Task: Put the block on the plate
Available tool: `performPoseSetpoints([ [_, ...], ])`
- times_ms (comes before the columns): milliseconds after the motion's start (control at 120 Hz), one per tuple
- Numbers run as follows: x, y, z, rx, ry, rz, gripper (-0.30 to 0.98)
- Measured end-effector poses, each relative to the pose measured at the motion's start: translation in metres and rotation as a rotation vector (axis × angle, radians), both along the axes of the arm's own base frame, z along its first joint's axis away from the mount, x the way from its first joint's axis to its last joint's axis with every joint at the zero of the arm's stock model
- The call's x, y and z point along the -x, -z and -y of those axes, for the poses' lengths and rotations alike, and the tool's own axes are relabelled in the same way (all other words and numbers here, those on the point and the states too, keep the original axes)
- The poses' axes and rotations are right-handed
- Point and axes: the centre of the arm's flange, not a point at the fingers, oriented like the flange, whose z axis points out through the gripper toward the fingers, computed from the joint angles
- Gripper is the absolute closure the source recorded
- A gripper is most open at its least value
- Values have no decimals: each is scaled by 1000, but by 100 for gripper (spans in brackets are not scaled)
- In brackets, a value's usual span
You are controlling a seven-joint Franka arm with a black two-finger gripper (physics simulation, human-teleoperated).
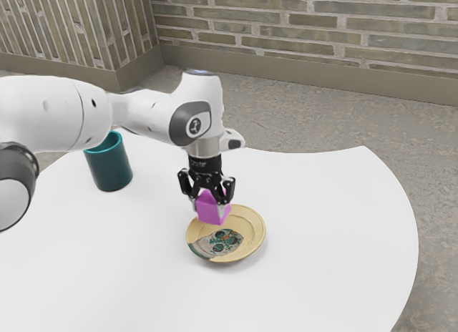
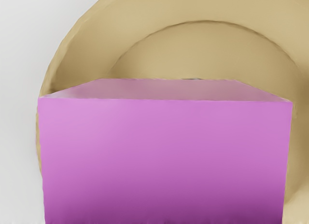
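My black gripper (image 1: 212, 202) points down, shut on the magenta block (image 1: 213, 209), with a finger on either side of it. The block hangs over the back part of the tan plate (image 1: 252, 239), which has a dark green pattern near its front. Whether block and plate touch, I cannot tell. In the wrist view the block (image 2: 166, 151) is large and close under the hand, hiding part of the plate (image 2: 203, 45) behind it.
A teal cup (image 1: 109, 164) stands on the white table (image 1: 322, 275), toward the exterior view's left and beneath the arm. The table's curved edge runs along the exterior view's right.
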Motion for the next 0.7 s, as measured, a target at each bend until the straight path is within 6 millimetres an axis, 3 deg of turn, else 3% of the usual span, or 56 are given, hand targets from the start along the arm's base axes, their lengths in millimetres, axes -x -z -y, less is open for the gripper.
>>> performPoseSetpoints([
  [267,16,15,42,-22,12,-25,38],
  [600,15,42,39,-51,-46,-56,38],
  [700,13,41,39,-51,-54,-51,24],
])
